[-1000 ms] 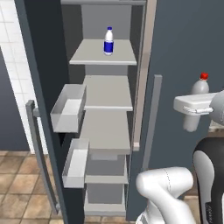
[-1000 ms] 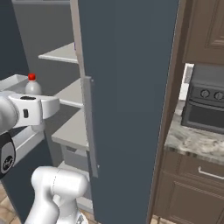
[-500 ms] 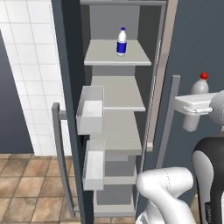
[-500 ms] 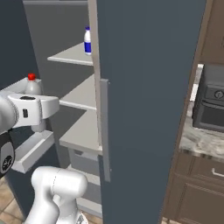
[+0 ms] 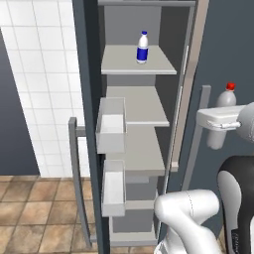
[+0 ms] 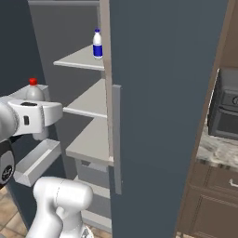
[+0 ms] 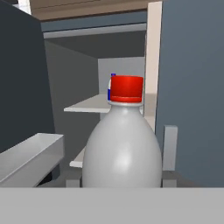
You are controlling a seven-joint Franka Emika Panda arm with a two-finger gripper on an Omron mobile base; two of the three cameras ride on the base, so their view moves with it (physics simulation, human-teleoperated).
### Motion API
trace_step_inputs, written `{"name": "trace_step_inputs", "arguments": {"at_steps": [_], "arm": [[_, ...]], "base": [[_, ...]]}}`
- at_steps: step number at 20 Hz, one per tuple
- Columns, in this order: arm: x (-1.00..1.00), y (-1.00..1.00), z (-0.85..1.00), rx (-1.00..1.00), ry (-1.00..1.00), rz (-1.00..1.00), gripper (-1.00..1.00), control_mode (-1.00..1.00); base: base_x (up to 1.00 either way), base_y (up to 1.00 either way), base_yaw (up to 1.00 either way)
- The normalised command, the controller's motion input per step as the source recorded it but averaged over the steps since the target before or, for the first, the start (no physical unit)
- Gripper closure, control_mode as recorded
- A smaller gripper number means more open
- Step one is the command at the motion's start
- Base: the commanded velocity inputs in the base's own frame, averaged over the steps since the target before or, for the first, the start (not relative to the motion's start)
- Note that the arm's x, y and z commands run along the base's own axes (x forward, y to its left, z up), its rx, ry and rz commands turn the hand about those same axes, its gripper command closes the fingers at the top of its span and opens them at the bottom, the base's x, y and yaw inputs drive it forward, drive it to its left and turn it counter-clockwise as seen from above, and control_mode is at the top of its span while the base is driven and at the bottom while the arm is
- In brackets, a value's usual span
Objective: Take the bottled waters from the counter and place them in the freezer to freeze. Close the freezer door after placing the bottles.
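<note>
My gripper [image 5: 219, 123] [image 6: 35, 113] is shut on the red-capped bottled water [image 5: 225, 100] [image 6: 33, 91] [image 7: 122, 146], held upright in front of the open freezer [image 5: 140, 106] [image 6: 86, 100]. The blue-capped bottled water [image 5: 143, 48] [image 6: 97, 44] stands on an upper shelf inside; in the hand view just a sliver of it [image 7: 112, 77] peeks from behind the red cap. The freezer door [image 5: 88, 94] is swung open on the left, carrying white bins [image 5: 111, 124] and a grey bar handle [image 5: 76, 168]. The counter [image 6: 214, 149] shows at the far right.
A closed slate panel [image 6: 162, 111] with a grey handle [image 6: 116, 139] stands right of the opening. A toaster oven [image 6: 226, 110] sits on the counter above brown drawers [image 6: 209, 209]. White wall tiles [image 5: 34, 74] lie left of the open door.
The whole picture has shifted with the base: the freezer opening now sits further right and larger in both base views. My gripper still holds the red-capped bottle the same way.
</note>
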Motion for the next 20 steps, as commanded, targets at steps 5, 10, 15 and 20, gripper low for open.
{"name": "trace_step_inputs", "arguments": {"at_steps": [5, 10, 15, 20], "arm": [[0.00, 0.00, 0.00, 0.00, 0.00, 0.00, 1.00, 1.00], [0.00, 0.00, 0.00, 0.00, 0.00, 0.00, 1.00, 1.00], [0.00, 0.00, 0.00, 0.00, 0.00, 0.00, 1.00, 1.00], [0.00, 0.00, 0.00, 0.00, 0.00, 0.00, 1.00, 1.00]], "base": [[0.30, 0.04, 0.00], [0.39, 0.13, 0.00], [0.34, 0.15, 0.00], [0.17, 0.22, 0.00]]}}
